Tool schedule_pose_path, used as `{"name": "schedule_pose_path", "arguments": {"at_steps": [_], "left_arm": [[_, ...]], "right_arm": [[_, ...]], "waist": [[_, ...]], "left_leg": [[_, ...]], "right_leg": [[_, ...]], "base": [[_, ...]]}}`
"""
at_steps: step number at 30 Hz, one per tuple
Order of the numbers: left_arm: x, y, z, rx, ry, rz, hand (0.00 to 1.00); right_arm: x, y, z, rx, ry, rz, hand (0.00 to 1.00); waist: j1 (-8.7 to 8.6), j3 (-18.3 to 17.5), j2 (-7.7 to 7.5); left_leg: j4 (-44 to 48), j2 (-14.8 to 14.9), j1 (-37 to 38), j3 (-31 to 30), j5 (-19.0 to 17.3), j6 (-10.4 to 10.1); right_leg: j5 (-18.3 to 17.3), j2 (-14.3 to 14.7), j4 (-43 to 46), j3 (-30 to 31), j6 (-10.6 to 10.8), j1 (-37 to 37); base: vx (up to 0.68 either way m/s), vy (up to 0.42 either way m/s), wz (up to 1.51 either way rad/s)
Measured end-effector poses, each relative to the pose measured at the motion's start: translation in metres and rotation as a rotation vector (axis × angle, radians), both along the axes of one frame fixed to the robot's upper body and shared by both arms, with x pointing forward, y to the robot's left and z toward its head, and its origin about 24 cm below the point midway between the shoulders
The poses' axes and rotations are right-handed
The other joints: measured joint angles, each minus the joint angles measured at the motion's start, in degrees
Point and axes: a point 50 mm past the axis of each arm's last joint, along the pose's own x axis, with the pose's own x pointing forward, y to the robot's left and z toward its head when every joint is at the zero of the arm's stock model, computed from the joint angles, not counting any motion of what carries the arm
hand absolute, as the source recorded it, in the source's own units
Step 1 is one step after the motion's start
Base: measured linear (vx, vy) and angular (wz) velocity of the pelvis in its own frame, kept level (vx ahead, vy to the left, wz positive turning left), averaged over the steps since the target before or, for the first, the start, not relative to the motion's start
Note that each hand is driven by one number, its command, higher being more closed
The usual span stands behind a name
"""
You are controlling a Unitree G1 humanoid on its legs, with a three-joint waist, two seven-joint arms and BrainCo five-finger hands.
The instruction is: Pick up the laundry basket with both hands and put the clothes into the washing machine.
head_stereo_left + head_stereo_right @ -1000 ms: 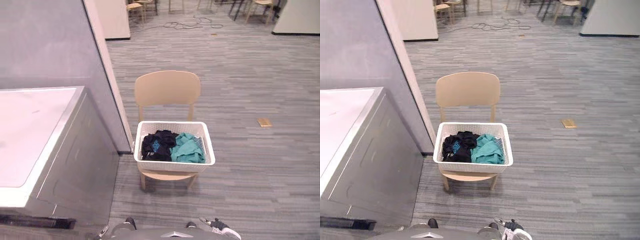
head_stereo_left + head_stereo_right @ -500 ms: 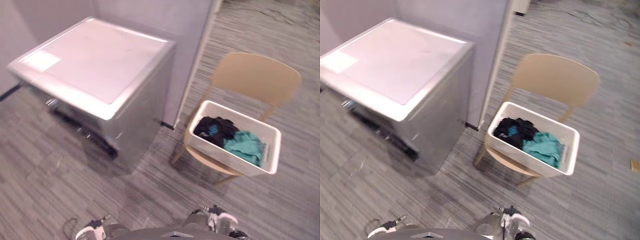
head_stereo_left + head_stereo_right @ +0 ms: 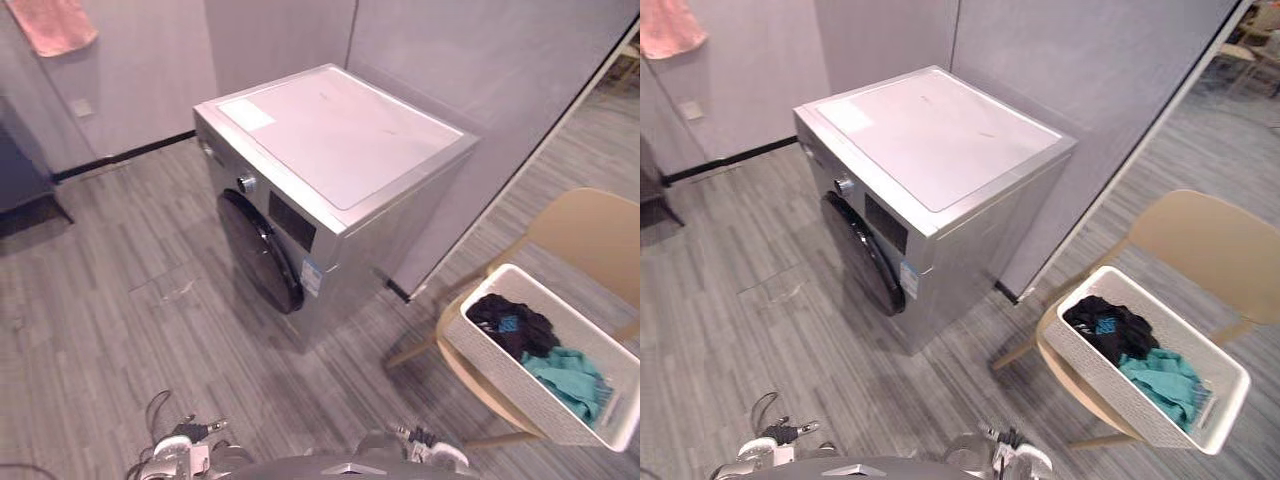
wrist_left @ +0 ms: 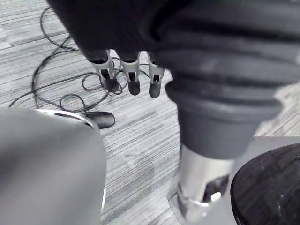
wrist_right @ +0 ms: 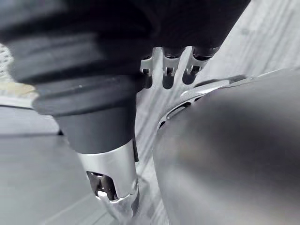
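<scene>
Plainly, the white laundry basket [image 3: 520, 392] of clothes [image 3: 520, 328] sits on a tan chair [image 3: 590, 235] at the robot's right, long axis slanting away, beside the shut washing machine [image 3: 335, 150]. The right hand [image 5: 166, 70] seems nearer than the left hand [image 4: 132, 77]; the 2 hang loose-fingered, empty.

At 3 o'clock we lose part of the chair [image 3: 590, 235] and a corner of the basket [image 3: 510, 385] past the edge. The clothes [image 3: 515, 330] hide the basket's floor. At 11 o'clock a pink cloth [image 3: 55, 25] is cropped.
</scene>
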Motion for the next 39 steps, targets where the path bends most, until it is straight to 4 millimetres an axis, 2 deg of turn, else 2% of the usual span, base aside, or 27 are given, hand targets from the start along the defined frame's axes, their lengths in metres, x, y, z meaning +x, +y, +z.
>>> {"name": "schedule_pose_path", "arguments": {"at_steps": [1, 2, 3, 5, 6, 7, 8, 11, 13, 14, 15, 17, 18, 19, 21, 23, 24, 25, 26, 28, 30, 32, 33, 34, 35, 36, 39], "left_arm": [[0.004, 0.002, 0.001, 0.006, -0.006, 0.009, 0.00], [0.006, 0.004, 0.002, 0.009, -0.010, 0.014, 0.00], [0.015, 0.001, 0.004, 0.000, -0.027, 0.007, 0.00], [0.024, -0.019, 0.003, -0.053, -0.052, 0.023, 0.00], [0.023, -0.031, 0.002, -0.086, -0.052, 0.030, 0.00], [0.025, -0.038, 0.002, -0.107, -0.062, 0.038, 0.00], [0.026, -0.040, 0.002, -0.113, -0.066, 0.041, 0.00], [0.027, -0.044, 0.003, -0.123, -0.072, 0.039, 0.00], [0.031, -0.047, 0.005, -0.128, -0.092, 0.031, 0.00], [0.034, -0.048, 0.007, -0.128, -0.116, 0.033, 0.00], [0.036, -0.048, 0.008, -0.126, -0.127, 0.034, 0.00], [0.039, -0.051, 0.011, -0.127, -0.154, 0.029, 0.00], [0.038, -0.050, 0.010, -0.120, -0.150, 0.028, 0.00], [0.038, -0.048, 0.011, -0.114, -0.151, 0.028, 0.00], [0.036, -0.050, 0.009, -0.118, -0.139, 0.024, 0.00], [0.033, -0.052, 0.008, -0.124, -0.132, 0.028, 0.00], [0.033, -0.051, 0.008, -0.122, -0.132, 0.034, 0.00], [0.031, -0.051, 0.008, -0.123, -0.129, 0.036, 0.00], [0.028, -0.048, 0.007, -0.116, -0.120, 0.045, 0.00], [0.026, -0.030, 0.007, -0.074, -0.109, 0.050, 0.00], [0.020, -0.015, 0.005, -0.032, -0.081, 0.055, 0.00], [0.012, -0.009, 0.003, -0.013, -0.050, 0.059, 0.00], [0.006, -0.010, 0.001, -0.016, -0.025, 0.062, 0.00], [0.005, -0.010, 0.000, -0.017, -0.016, 0.062, 0.00], [-0.002, -0.015, -0.004, -0.033, 0.013, 0.062, 0.00], [-0.013, -0.005, -0.006, -0.001, 0.070, 0.085, 0.00], [-0.014, -0.005, -0.006, -0.001, 0.070, 0.085, 0.00]], "right_arm": [[0.007, 0.018, 0.000, 0.042, -0.028, 0.013, 0.00], [0.008, 0.029, -0.001, 0.071, -0.033, 0.011, 0.00], [0.007, 0.033, -0.002, 0.095, -0.042, -0.030, 0.00], [0.006, 0.022, 0.000, 0.068, -0.049, -0.040, 0.00], [0.008, 0.018, 0.002, 0.054, -0.058, -0.042, 0.00], [0.009, 0.016, 0.003, 0.048, -0.067, -0.042, 0.00], [0.012, 0.017, 0.004, 0.049, -0.076, -0.038, 0.00], [0.031, 0.028, 0.010, 0.069, -0.128, -0.016, 0.00], [0.034, 0.034, 0.011, 0.081, -0.138, -0.007, 0.00], [0.039, 0.036, 0.015, 0.075, -0.162, 0.016, 0.00], [0.040, 0.037, 0.015, 0.076, -0.165, 0.023, 0.00], [0.036, 0.035, 0.014, 0.063, -0.151, 0.043, 0.00], [0.030, 0.034, 0.012, 0.063, -0.137, 0.039, 0.00], [0.028, 0.034, 0.011, 0.063, -0.131, 0.034, 0.00], [0.022, 0.028, 0.009, 0.051, -0.115, 0.018, 0.00], [0.017, 0.019, 0.007, 0.040, -0.099, -0.019, 0.00], [0.011, 0.014, 0.006, 0.030, -0.084, -0.037, 0.00], [0.003, 0.007, 0.004, 0.015, -0.062, -0.048, 0.00], [-0.004, 0.002, 0.002, 0.011, -0.041, -0.066, 0.00], [-0.019, 0.012, -0.008, 0.057, 0.038, -0.075, 0.00], [-0.026, 0.012, -0.012, 0.069, 0.072, -0.100, 0.00], [-0.034, 0.008, -0.014, 0.070, 0.096, -0.130, 0.00], [-0.034, 0.003, -0.013, 0.058, 0.097, -0.131, 0.00], [-0.034, 0.001, -0.012, 0.052, 0.097, -0.130, 0.00], [-0.033, -0.004, -0.011, 0.039, 0.094, -0.128, 0.00], [-0.036, -0.002, -0.015, 0.032, 0.152, -0.034, 0.00], [-0.036, -0.002, -0.015, 0.032, 0.152, -0.034, 0.00]], "waist": [[0.07, -0.2, -2.26], [0.02, -0.6, -4.74], [-1.65, 0.1, -5.61], [-1.46, 0.3, -3.30], [-1.91, 0.0, -1.67], [-1.44, -0.6, -0.54], [-1.15, -0.9, -0.09], [-0.83, -1.3, -0.40], [-0.91, -1.4, -0.39], [-0.88, -1.1, 0.05], [-0.88, -0.9, 0.40], [-0.69, -0.7, 2.98], [-0.60, -0.8, 3.28], [-0.29, -0.6, 2.35], [-0.06, -1.3, 2.65], [0.05, -1.1, 2.43], [0.08, -0.9, 2.07], [0.16, -1.2, 2.55], [0.42, -1.4, 2.25], [-0.13, -2.7, -0.11], [-0.23, -2.8, -1.17], [-0.49, -2.9, -1.42], [-0.74, -2.8, -0.80], [-0.94, -2.8, -0.84], [-1.00, -2.7, -0.01], [-0.38, -4.3, -2.38], [-0.37, -4.3, -2.38]], "left_leg": [[-1.3, -0.1, -1.0, -0.4, 0.1, -0.1], [-2.7, -1.6, -1.2, 0.0, 0.2, -0.2], [-1.1, -1.4, -2.2, 0.2, 1.4, -2.1], [3.2, -1.3, -2.3, 0.1, 1.0, -1.9], [2.0, -1.4, -0.9, -0.6, 1.8, -4.2], [0.6, -1.2, 0.0, -0.6, 3.5, -4.4], [0.1, -1.1, 0.7, -0.6, 3.5, -4.4], [2.1, -1.1, 1.1, 1.1, 2.7, -4.4], [10.7, -0.7, -2.4, 1.8, -0.7, -4.4], [21.1, 0.4, -7.0, 1.6, -3.4, -4.6], [25.9, 1.1, -9.0, 1.5, -3.8, -5.1], [40.8, 4.8, -14.6, 1.8, -2.7, -5.1], [43.9, 5.8, -15.6, 2.8, -1.0, -4.2], [44.7, 5.8, -15.6, 3.7, 0.0, -3.7], [39.1, 5.5, -14.1, 6.9, -4.4, -1.3], [28.9, 5.3, -12.4, 7.5, -5.2, 0.0], [22.5, 5.4, -10.4, 7.4, -2.3, 2.4], [19.1, 5.1, -9.0, 6.7, 3.4, 2.5], [19.1, 3.9, -8.3, 6.6, 3.0, 0.8], [14.4, 0.8, -7.7, 6.9, 2.9, -2.8], [5.8, -1.1, -3.8, 8.5, 4.9, -4.3], [-0.1, -2.7, -0.8, 9.2, 8.0, -4.0], [-2.9, -3.3, 0.2, 9.6, 9.4, -3.8], [-3.0, -3.4, 0.3, 9.7, 9.5, -3.9], [-3.2, -3.4, 0.3, 10.2, 9.5, -3.8], [-3.4, -3.5, -0.5, 12.0, 9.4, -4.0], [-3.4, -3.5, -0.5, 12.0, 9.4, -4.0]], "right_leg": [[-5.5, 5.4, -7.5, 0.1, 1.4, 0.0], [-8.2, 6.8, -13.6, 0.2, 1.4, 0.8], [-7.6, 6.4, -13.7, -0.9, 1.4, 1.5], [-6.3, 6.4, -15.5, -4.2, 1.4, 3.6], [-5.9, 6.8, -16.8, -6.2, 1.1, 5.2], [-5.5, 7.4, -18.2, -6.9, 0.7, 6.6], [-5.2, 7.8, -19.0, -6.8, 0.6, 7.3], [-3.3, 8.9, -23.7, -6.6, 1.2, 10.7], [-2.7, 8.8, -26.3, -6.6, 1.4, 12.5], [-2.7, 8.7, -27.4, -6.7, 1.5, 13.4], [-2.8, 8.8, -27.6, -6.8, 1.5, 14.0], [-2.9, 9.3, -28.3, -6.3, 1.7, 16.7], [-2.9, 9.1, -29.3, -5.6, 1.7, 18.1], [-2.7, 8.3, -29.6, -5.4, 1.9, 18.6], [-1.9, 6.9, -30.1, -4.2, 2.2, 18.1], [-1.7, 5.8, -29.6, -2.9, 2.5, 17.4], [-1.6, 5.0, -29.1, -2.4, 2.9, 17.5], [-1.6, 4.5, -29.1, -1.4, 4.0, 17.4], [-1.7, 3.9, -29.3, -0.2, 5.1, 17.4], [-0.6, 2.3, -31.8, 1.9, 5.0, 15.9], [0.8, 1.5, -33.2, 1.9, 6.4, 15.6], [1.1, 0.9, -33.5, 1.9, 6.7, 15.7], [1.3, 0.8, -33.7, 1.9, 7.0, 15.5], [1.4, 0.8, -33.8, 1.9, 7.4, 15.5], [1.8, 0.6, -34.3, 2.3, 7.9, 15.0], [4.8, 1.0, -38.1, 4.4, 8.4, 14.7], [4.8, 1.0, -38.1, 4.3, 8.4, 14.7]], "base": [[-0.04, -0.295, 0.53], [-0.01, -0.342, 1.33], [0.12, -0.228, 1.36], [0.20, -0.083, 1.02], [0.19, 0.002, 0.63], [0.17, 0.003, 0.45], [0.15, 0.005, 0.09], [0.10, 0.029, -0.04], [0.05, 0.023, 0.08], [0.00, 0.014, 0.09], [0.00, 0.000, 0.00], [0.05, 0.061, -0.17], [0.11, 0.076, -0.26], [0.15, 0.071, -0.38], [0.12, 0.069, -0.39], [0.11, 0.165, -0.27], [0.11, 0.222, -0.28], [0.10, 0.243, -0.34], [0.07, 0.228, -0.32], [0.05, 0.224, -0.20], [0.00, 0.106, -0.17], [-0.05, 0.043, -0.11], [-0.06, 0.005, -0.03], [-0.09, 0.002, -0.12], [-0.06, 0.000, -0.10], [-0.04, 0.000, -0.11], [0.00, 0.000, 0.00]]}}
